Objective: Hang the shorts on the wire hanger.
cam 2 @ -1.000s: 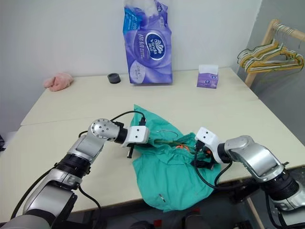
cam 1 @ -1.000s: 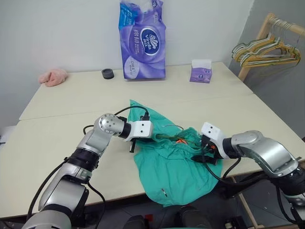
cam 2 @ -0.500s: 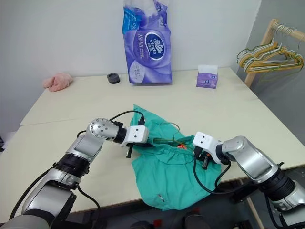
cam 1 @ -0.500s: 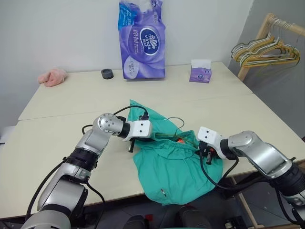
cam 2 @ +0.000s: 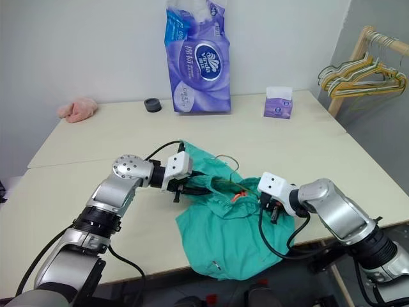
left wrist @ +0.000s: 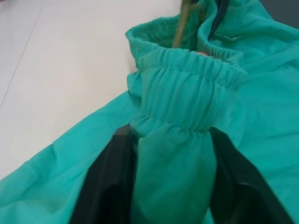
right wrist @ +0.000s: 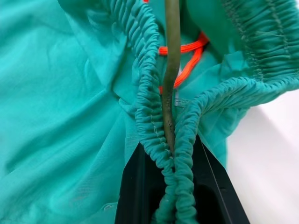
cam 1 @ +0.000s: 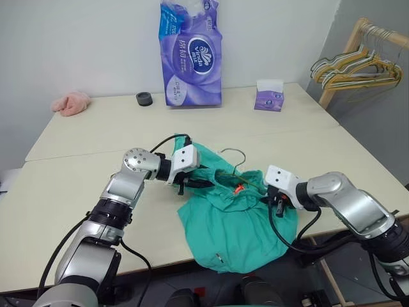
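The teal-green shorts (cam 1: pixel 236 224) lie bunched at the table's front edge, and one leg hangs over it. The wire hanger (cam 1: pixel 235 154) is pushed into the waistband, with its hook sticking up above the cloth. My left gripper (cam 1: pixel 197 183) is at the left end of the waistband. Its fingers (left wrist: pixel 110 186) stand open, and gathered elastic still lies between them. My right gripper (cam 1: pixel 279 203) is at the right end of the waistband. It is shut on two folds of waistband, with the hanger's wire (right wrist: pixel 172 56) pinched between them. An orange drawstring (right wrist: pixel 187 49) shows behind the wire.
At the back of the table (cam 1: pixel 77 192) stand a tall purple tissue pack (cam 1: pixel 190 54), a small purple box (cam 1: pixel 269 96) and a black ring (cam 1: pixel 144 98). A pink cloth (cam 1: pixel 71 102) lies at the far left. A wooden rack with several hangers (cam 1: pixel 358 67) stands to the right.
My right gripper went from open to shut on the waistband and wire. My left gripper rose, rolled and opened. The hanger's hook lifted higher above the shorts.
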